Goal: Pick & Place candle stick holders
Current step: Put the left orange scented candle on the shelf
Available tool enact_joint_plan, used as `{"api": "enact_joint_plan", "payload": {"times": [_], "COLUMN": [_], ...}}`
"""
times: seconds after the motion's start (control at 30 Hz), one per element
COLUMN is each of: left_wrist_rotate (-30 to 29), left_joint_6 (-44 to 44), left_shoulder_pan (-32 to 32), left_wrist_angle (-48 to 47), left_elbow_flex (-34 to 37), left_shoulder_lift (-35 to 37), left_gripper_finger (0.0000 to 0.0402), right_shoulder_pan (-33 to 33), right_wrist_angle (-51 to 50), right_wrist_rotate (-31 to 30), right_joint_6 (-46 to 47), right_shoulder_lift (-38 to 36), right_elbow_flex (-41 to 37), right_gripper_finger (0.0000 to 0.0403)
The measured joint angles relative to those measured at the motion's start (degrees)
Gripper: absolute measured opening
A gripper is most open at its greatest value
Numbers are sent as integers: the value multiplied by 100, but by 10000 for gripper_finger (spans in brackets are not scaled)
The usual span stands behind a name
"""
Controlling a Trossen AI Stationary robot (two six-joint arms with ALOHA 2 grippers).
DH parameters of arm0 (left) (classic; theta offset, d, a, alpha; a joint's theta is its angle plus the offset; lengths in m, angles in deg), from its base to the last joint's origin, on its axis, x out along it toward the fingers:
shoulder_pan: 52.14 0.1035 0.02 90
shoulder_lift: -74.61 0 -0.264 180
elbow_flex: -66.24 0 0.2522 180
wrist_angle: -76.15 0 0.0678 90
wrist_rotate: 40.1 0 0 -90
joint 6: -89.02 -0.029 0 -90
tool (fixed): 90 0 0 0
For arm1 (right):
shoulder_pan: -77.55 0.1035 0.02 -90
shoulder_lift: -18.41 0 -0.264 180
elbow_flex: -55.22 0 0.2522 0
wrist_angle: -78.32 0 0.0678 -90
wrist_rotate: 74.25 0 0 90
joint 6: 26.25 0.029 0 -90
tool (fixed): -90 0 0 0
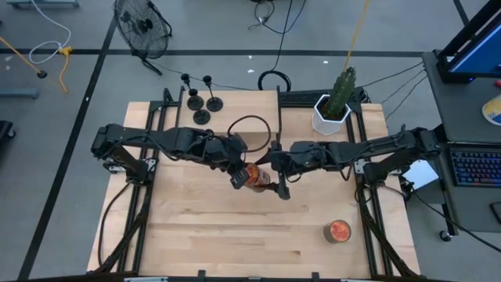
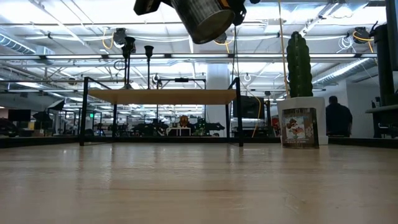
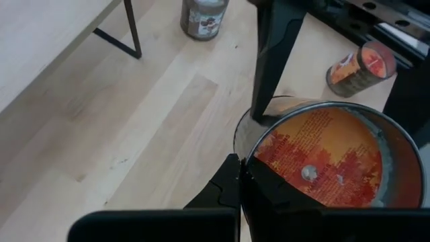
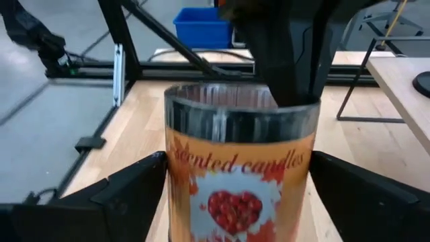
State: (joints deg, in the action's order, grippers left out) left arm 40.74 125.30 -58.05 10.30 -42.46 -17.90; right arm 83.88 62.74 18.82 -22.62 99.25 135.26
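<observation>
Holding a scented candle jar (image 1: 252, 177) in the air over mid-table: left gripper (image 1: 237, 177) is clamped on its rim. Right gripper (image 1: 279, 186) sits at the jar's other side, fingers (image 4: 134, 191) spread wide to either flank, not touching it. The three candle stick holders (image 1: 202, 100) stand untouched at the table's far edge, left of the potted cactus (image 1: 335, 103). A second candle jar (image 1: 338, 231) sits near the front right corner.

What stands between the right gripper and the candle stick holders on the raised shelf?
A scented candle jar, held up by the left gripper, sits between the fingers of the open right gripper. The candle stick holders stand apart on the raised shelf, beyond the left arm.
</observation>
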Motion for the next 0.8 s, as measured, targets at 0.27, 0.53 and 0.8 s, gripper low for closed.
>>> {"api": "enact_joint_plan", "payload": {"times": [0.27, 0.53, 0.8], "left_wrist_rotate": [-16, -19, -37], "left_joint_6": [-98, -153, -129], "left_shoulder_pan": [2, 0, -41], "left_wrist_angle": [337, 591, 343], "left_elbow_flex": [-4, -11, -11], "left_shoulder_lift": [0, 0, -2], "left_gripper_finger": [0, 0, 0], "right_shoulder_pan": [0, 0, -28], "right_wrist_angle": [121, 304, 531], "right_wrist_rotate": [4, 21, 8], "right_joint_6": [227, 277, 199], "right_shoulder_lift": [63, 386, 394], "right_elbow_flex": [-2, -4, -4], "right_gripper_finger": [378, 376, 365]}}
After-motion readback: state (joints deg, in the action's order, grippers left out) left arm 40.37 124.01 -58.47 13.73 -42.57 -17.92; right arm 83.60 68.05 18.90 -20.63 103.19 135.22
